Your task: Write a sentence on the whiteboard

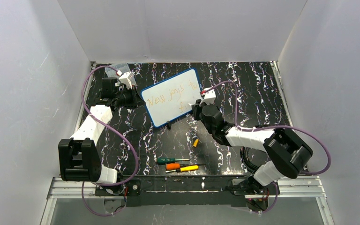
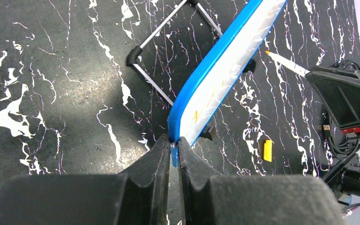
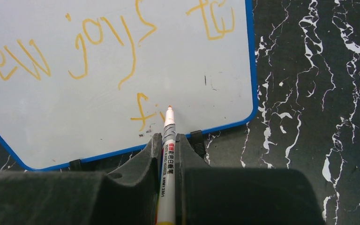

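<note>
The whiteboard (image 1: 171, 105) (image 2: 225, 70) (image 3: 206, 61), blue-framed, stands tilted at the middle back of the table. My left gripper (image 1: 139, 98) (image 2: 174, 140) is shut on its left corner, pinching the blue frame. The sentence (image 1: 173, 92) (image 3: 89, 47) is in orange: "New joys to", with "fi" (image 3: 143, 110) started beneath. My right gripper (image 1: 194, 108) (image 3: 169, 136) is shut on a white marker (image 3: 168, 145) (image 2: 286, 63). Its orange tip sits at the board just right of the "fi".
A yellow marker cap (image 1: 195, 142) (image 2: 267, 150) lies in front of the board. Green (image 1: 171, 160), orange (image 1: 174, 165) and yellow (image 1: 186, 168) screwdrivers lie near the front edge. The board's wire stand (image 2: 168, 47) props it from behind. White walls enclose the table.
</note>
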Available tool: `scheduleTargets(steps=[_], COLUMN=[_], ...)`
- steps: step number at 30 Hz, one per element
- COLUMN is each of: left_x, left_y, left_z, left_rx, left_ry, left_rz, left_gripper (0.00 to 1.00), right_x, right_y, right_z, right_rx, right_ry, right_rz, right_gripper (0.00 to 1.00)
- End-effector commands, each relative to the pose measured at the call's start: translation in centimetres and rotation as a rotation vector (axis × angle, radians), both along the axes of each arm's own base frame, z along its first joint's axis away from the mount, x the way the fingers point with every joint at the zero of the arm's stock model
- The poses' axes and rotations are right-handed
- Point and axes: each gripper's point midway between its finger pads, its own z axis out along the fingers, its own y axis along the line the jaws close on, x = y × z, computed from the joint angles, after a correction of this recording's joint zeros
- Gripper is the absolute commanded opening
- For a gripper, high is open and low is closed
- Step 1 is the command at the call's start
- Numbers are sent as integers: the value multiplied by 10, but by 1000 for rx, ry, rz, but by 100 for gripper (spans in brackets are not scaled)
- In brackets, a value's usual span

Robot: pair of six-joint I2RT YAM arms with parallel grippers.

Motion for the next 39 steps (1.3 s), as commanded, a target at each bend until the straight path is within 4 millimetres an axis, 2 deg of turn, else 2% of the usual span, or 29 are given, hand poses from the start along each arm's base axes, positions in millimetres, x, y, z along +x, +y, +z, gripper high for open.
scheduleTargets(steps=[1, 18, 23, 31, 39], left_x=[-1, 0, 0, 0, -1], left_y=[1, 0, 0, 0, 0], left_z=[8, 8, 8, 9, 9], left_rx=[3, -4, -3, -5, -5], left_ry=[-20, -19, -19, -20, -22], left_rz=[-8, -14, -14, -13, -14], left_gripper=[0, 0, 0, 0, 0], right_x=[13, 21, 20, 6, 3], right_y=[9, 20, 19, 7, 4], right_z=[14, 12, 3, -21, -25], right_rx=[27, 22, 9, -3, 5], right_ry=[-53, -69, -50, 10, 23], right_rz=[-6, 9, 9, 7, 2], right_gripper=[1, 1, 1, 1, 1])
